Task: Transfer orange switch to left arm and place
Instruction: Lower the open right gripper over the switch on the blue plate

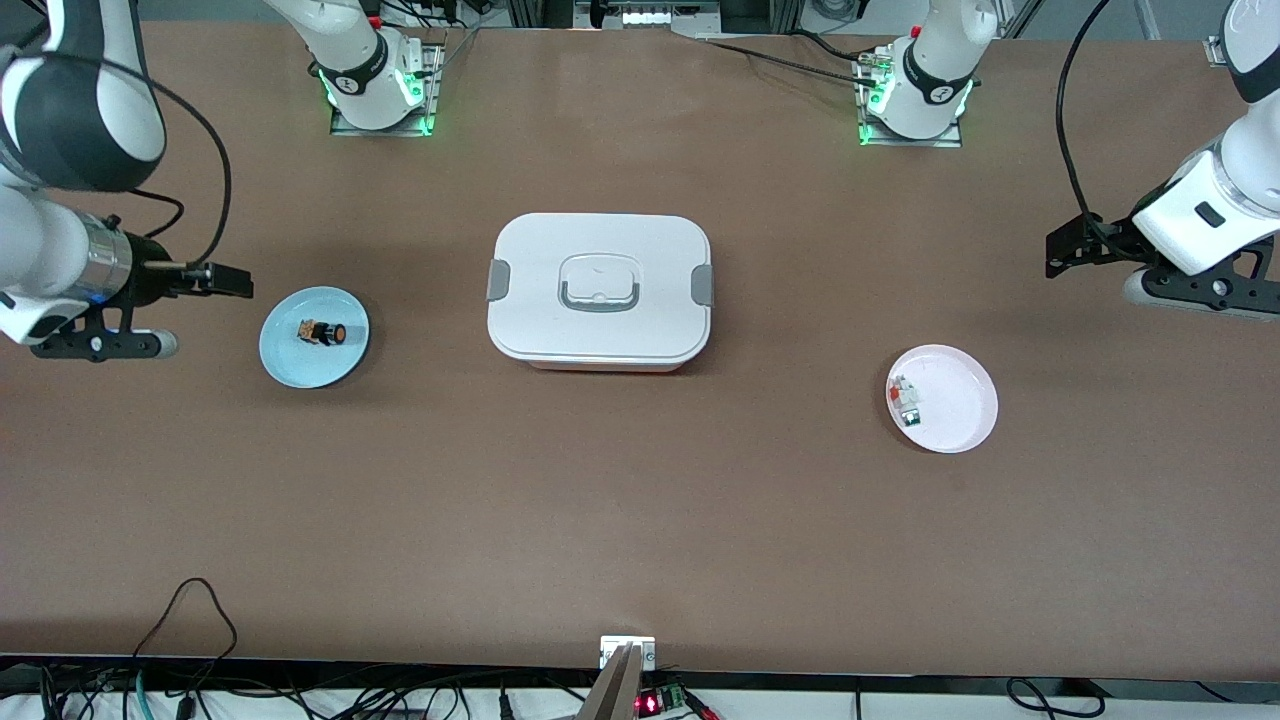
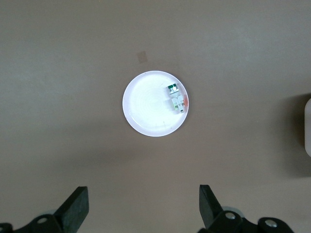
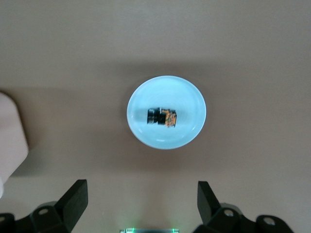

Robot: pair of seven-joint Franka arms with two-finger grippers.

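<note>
The orange switch [image 1: 323,332] lies on its side on a small light-blue plate [image 1: 290,362] toward the right arm's end of the table. It also shows in the right wrist view [image 3: 162,117], on the plate [image 3: 165,87]. My right gripper [image 1: 228,282] hangs open and empty over the bare table beside that plate; its view shows the jaws [image 3: 142,199] wide apart. The white lidded box [image 1: 600,291] stands mid-table. My left gripper [image 1: 1062,250] is open and empty [image 2: 143,204], high over the table at the left arm's end.
A small white round plate [image 1: 962,412] holds small red-and-white and green-and-white parts [image 1: 906,400] toward the left arm's end; the left wrist view shows it too [image 2: 146,107]. The box's edge shows in both wrist views [image 2: 308,127] [image 3: 9,141]. Cables run along the table's near edge.
</note>
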